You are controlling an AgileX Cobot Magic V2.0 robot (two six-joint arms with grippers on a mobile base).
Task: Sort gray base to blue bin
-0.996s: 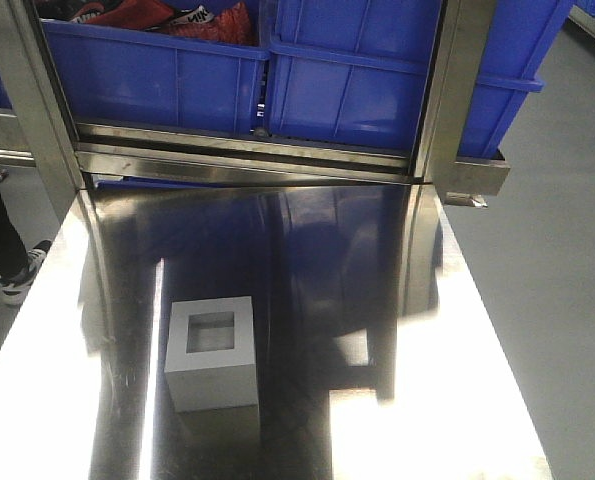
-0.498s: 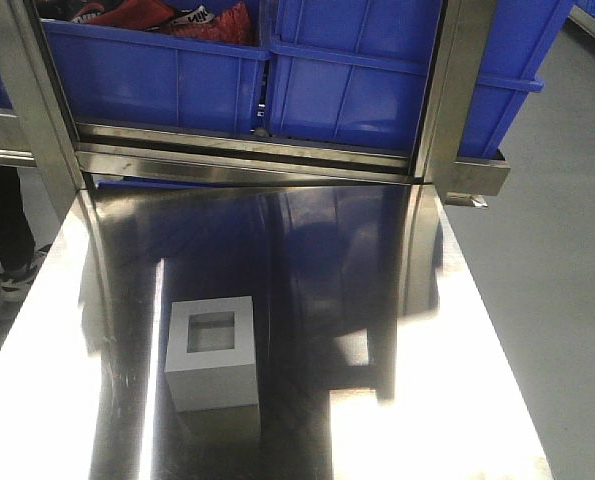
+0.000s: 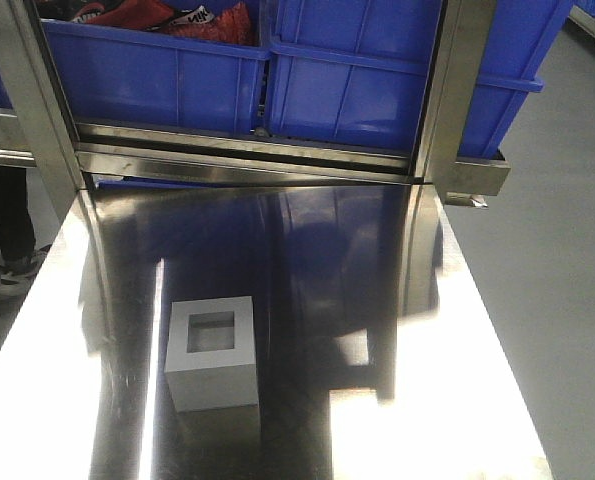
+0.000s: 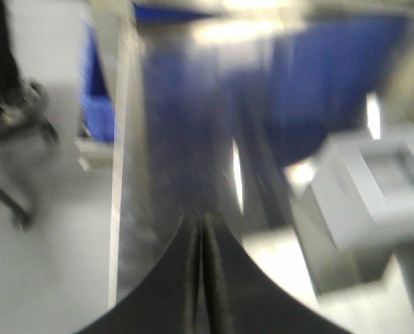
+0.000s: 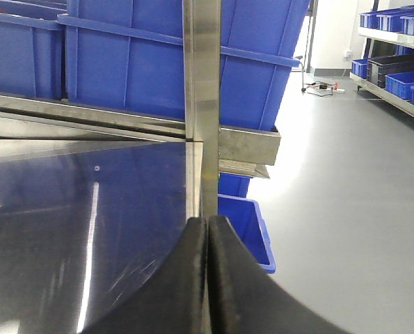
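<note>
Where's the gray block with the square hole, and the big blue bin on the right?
Matte light-gray cube block with a square recess [image 3: 212, 358]: front-facing view, near rim of its top face.
Right-hand bright-blue plastic bin [image 3: 357, 100]: front-facing view, its front wall.

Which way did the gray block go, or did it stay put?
No, it stayed put: the gray base keeps the same gap to the steel rail behind it.

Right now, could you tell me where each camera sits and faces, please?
Front-facing: high over the steel table, looking down at the gray base and blue bin; no robot parts.
Left wrist: behind the left gripper, fingers shut, looking along the table; blurred.
Right wrist: behind the right gripper, fingers shut, facing a steel post and the bin.
Shared: front and left wrist both show the gray base.
</note>
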